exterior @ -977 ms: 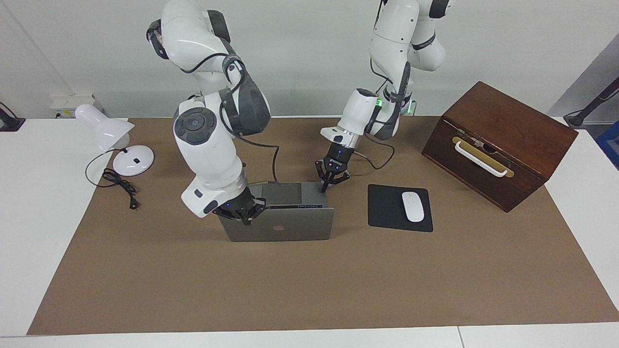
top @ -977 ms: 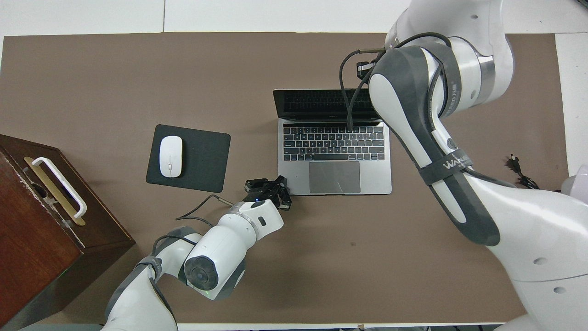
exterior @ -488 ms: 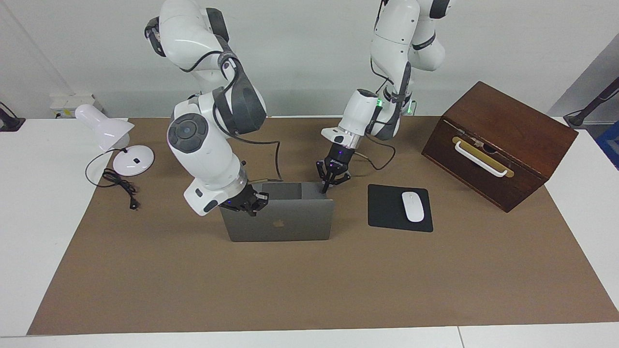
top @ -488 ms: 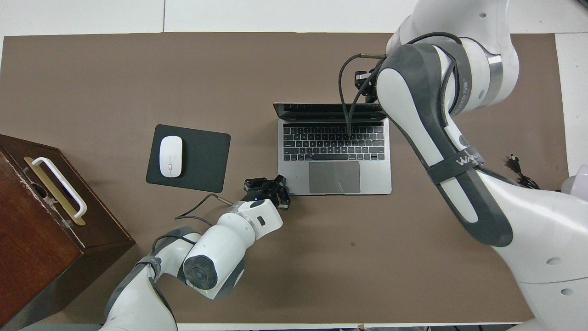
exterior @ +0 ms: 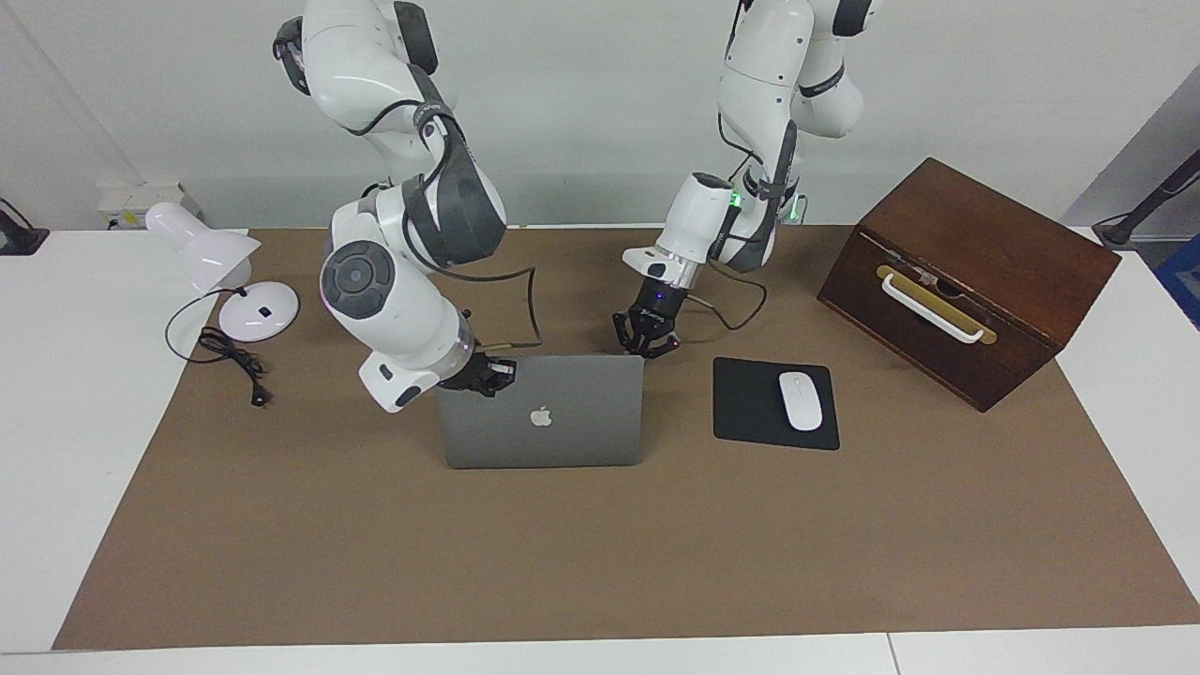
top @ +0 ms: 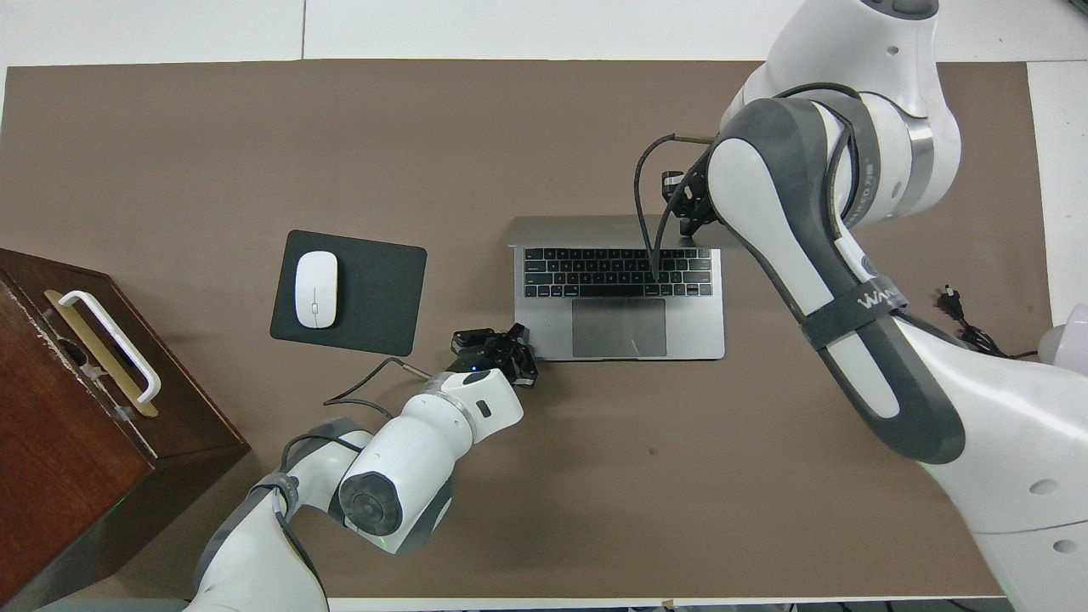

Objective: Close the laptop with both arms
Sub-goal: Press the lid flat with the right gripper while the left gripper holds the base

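Observation:
The silver-grey laptop (exterior: 544, 412) stands on the brown mat, its lid tipped over the keys toward the robots. The apple logo faces the facing view. In the overhead view the lid's back (top: 586, 231) covers the top rows of the black keys. My right gripper (exterior: 483, 375) is against the lid's top edge at the corner toward the right arm's end; it also shows in the overhead view (top: 687, 208). My left gripper (exterior: 645, 342) is shut, at the base's corner nearest the robots toward the left arm's end (top: 497, 347).
A black mouse pad (exterior: 750, 412) with a white mouse (exterior: 802, 400) lies beside the laptop toward the left arm's end. A wooden box (exterior: 966, 281) stands past it. A white lamp (exterior: 220, 272) and its cable (exterior: 230, 356) sit toward the right arm's end.
The lid has swung from leaning back to tipped over the keys, and my right gripper has moved with its top edge toward the robots. The left gripper has stayed at the base's corner.

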`<state>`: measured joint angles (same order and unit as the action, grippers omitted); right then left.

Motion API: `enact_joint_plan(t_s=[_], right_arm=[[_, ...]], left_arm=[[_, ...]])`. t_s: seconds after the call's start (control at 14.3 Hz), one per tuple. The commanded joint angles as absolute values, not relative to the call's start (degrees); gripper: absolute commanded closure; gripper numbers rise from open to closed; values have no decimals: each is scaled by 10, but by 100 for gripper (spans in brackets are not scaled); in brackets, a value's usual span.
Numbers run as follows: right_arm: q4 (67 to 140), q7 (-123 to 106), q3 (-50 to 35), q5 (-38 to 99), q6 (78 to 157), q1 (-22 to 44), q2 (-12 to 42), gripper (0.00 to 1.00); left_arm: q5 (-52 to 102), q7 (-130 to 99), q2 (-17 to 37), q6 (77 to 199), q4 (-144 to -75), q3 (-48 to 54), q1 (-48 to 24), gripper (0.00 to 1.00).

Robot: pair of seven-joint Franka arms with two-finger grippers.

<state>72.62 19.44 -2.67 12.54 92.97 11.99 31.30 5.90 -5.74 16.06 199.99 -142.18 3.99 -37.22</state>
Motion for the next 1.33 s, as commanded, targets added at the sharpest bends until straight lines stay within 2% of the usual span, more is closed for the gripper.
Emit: enact_joint_plan(t_s=[0.0, 0.42, 1.26], right_arm=[[798, 204, -32, 141, 929, 112, 277, 100], [865, 224, -32, 146, 955, 114, 271, 100], [927, 225, -33, 146, 1041, 122, 270, 100]], left_arm=[[61, -47, 192, 2007, -1416, 40, -374, 100], [63, -46, 192, 2007, -1415, 40, -375, 100], [65, -46, 192, 2007, -1416, 40, -375, 100]])
